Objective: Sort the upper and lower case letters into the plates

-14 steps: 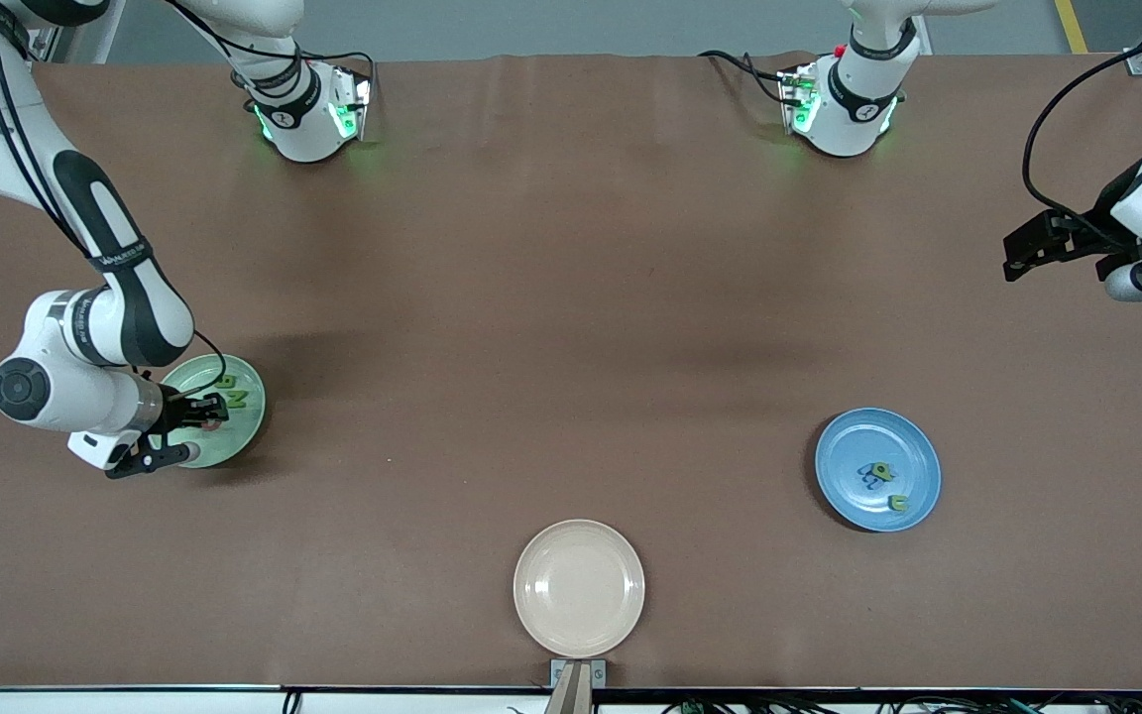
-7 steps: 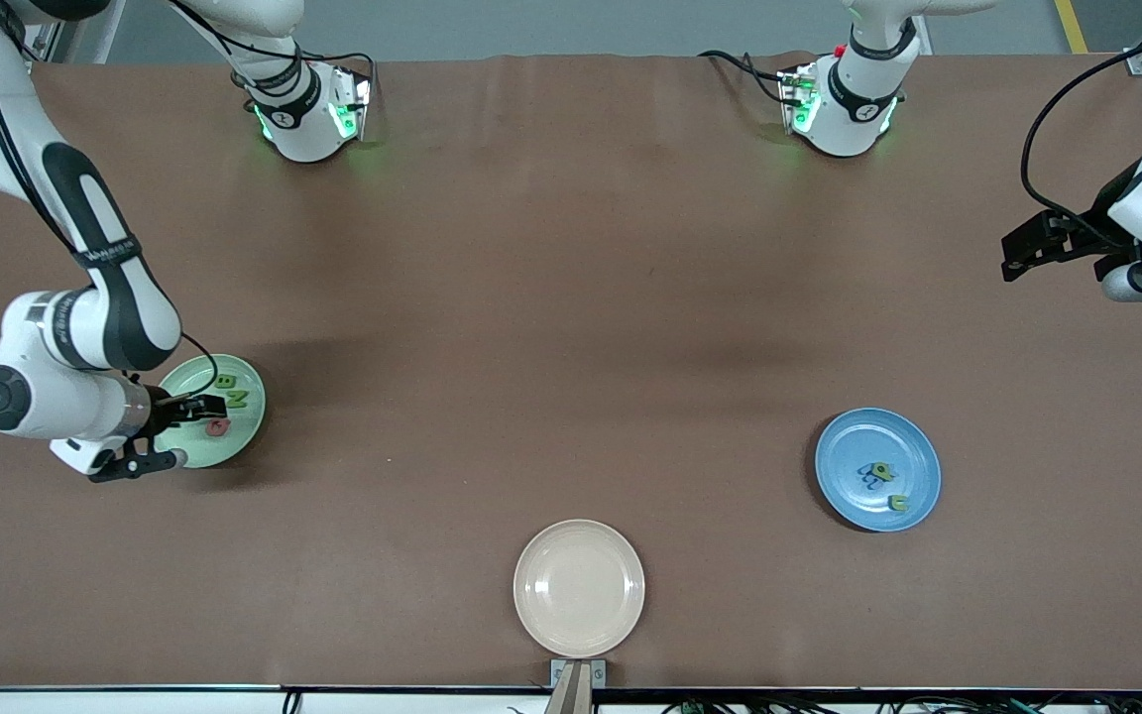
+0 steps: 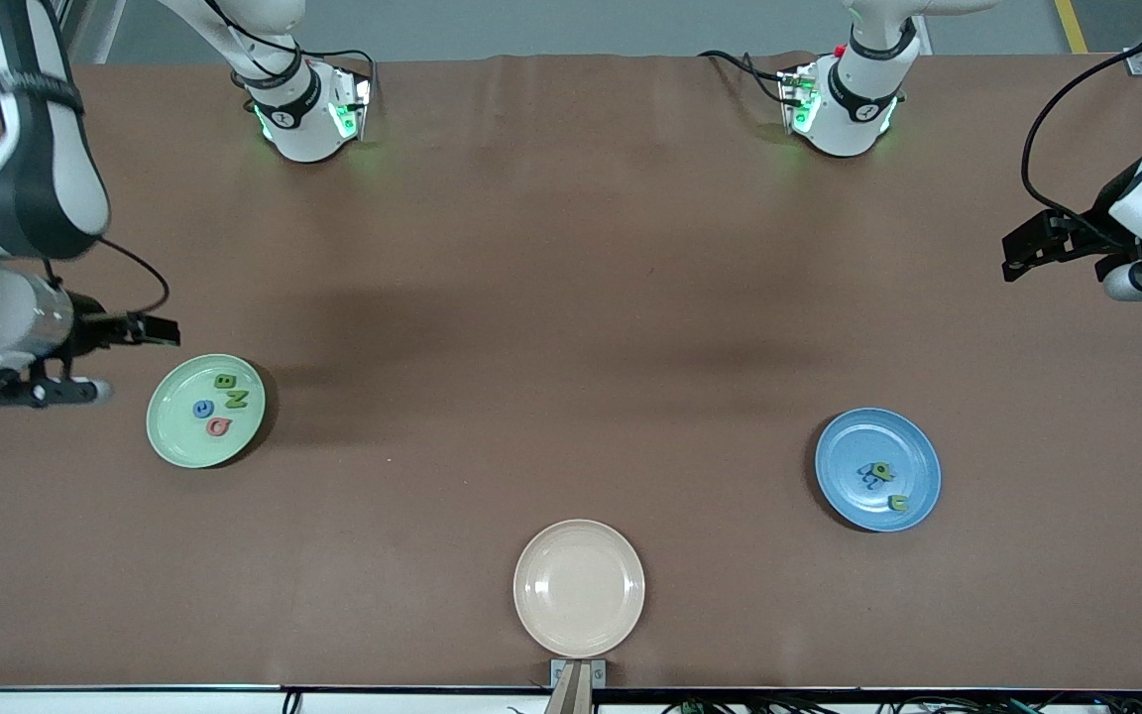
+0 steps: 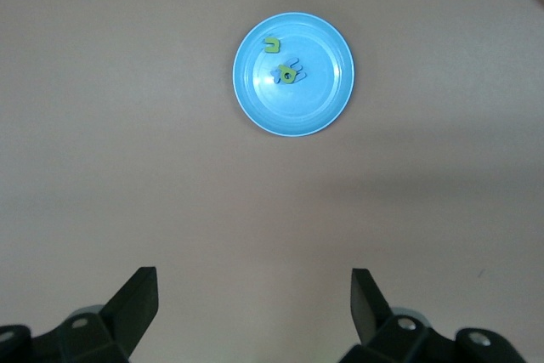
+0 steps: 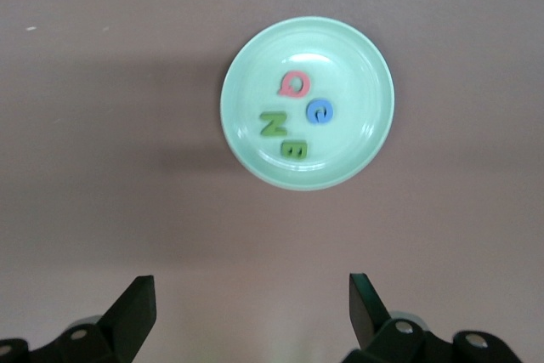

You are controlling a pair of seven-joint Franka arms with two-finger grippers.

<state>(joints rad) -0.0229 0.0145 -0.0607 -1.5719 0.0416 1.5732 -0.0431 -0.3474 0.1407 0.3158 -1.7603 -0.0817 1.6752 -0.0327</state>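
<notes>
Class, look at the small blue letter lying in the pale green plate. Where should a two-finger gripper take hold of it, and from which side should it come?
Come straight down from above. The small blue letter lies flat in the pale green plate, close beside the pink letter, and the rim blocks a sideways approach. Pinch its outer edges, fingers set where the gaps to its neighbours look widest.

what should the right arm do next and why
Probably keep the open right end effector, now over bare table beside the green plate, away from the blue letter. It looks like a capital G lying among capitals Q, N and B, so it seems missorted. The left end effector, open, waits at its own end of the table.
</notes>
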